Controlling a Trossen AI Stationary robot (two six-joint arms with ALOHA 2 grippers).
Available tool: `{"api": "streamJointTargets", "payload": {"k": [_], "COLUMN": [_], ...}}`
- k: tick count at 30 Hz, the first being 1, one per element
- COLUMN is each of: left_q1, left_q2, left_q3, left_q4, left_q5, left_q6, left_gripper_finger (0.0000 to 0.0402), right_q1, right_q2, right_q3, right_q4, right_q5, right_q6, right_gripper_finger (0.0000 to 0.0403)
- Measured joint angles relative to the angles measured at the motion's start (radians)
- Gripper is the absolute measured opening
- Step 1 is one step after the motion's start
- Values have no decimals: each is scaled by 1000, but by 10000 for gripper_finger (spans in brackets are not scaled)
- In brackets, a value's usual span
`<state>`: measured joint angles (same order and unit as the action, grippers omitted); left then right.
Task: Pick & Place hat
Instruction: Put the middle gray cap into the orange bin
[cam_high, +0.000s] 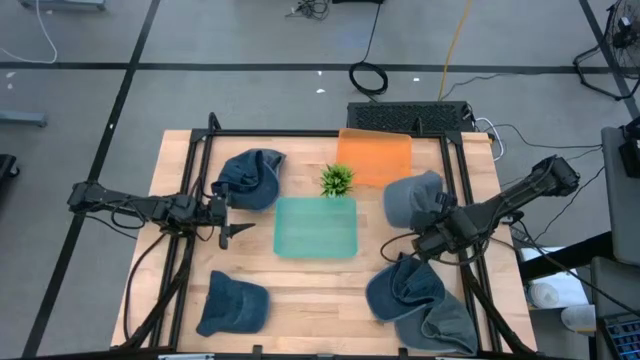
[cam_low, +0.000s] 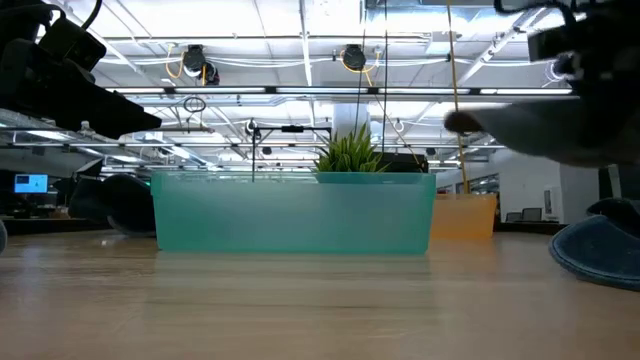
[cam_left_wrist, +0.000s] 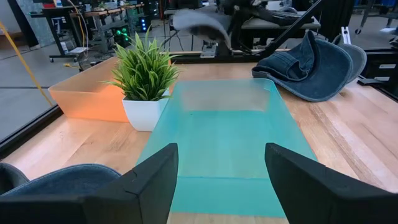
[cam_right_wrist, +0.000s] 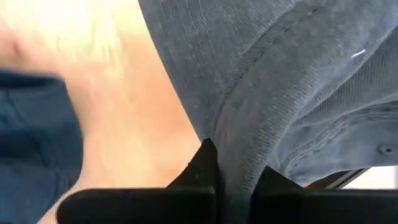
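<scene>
A small potted plant (cam_high: 337, 180) stands between the orange tray (cam_high: 375, 158) and the teal tray (cam_high: 316, 227) — right up against the teal one.

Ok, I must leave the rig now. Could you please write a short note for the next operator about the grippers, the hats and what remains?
Right gripper: shut on a grey denim cap, lifted off the table to the right of the teal plastic tray.
Left gripper: open, empty, waiting left of the tray.
Done: one cap picked; none is in the tray yet.
Left: place the held cap. Other caps lie at far left, near left and near right.
</scene>
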<state>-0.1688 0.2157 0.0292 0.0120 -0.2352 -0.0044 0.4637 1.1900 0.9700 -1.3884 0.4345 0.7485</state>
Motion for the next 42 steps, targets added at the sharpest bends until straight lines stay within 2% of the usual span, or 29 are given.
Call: {"api": "streamJointTargets", "payload": {"k": [8,16,27,34,42], "left_q1": [0,0,0,0,0], "left_q2": [0,0,0,0,0], "left_q3": [0,0,0,0,0], "left_q4": [0,0,0,0,49], "left_q5": [0,0,0,0,0], "left_q6": [0,0,0,0,-11], "left_gripper_finger": [250,250,250,250,250], "right_q1": [0,-5,-77,-78,-78], "right_q2": [0,33,137,193,218], "right_q3": [120,153,153,153,153], "right_q4": [-7,75,404,462,584], "right_q5": [227,431,517,640,723], "right_q6": [-125,-259,-591,-675,-737], "right_gripper_finger": [0,0,0,0,0]}}
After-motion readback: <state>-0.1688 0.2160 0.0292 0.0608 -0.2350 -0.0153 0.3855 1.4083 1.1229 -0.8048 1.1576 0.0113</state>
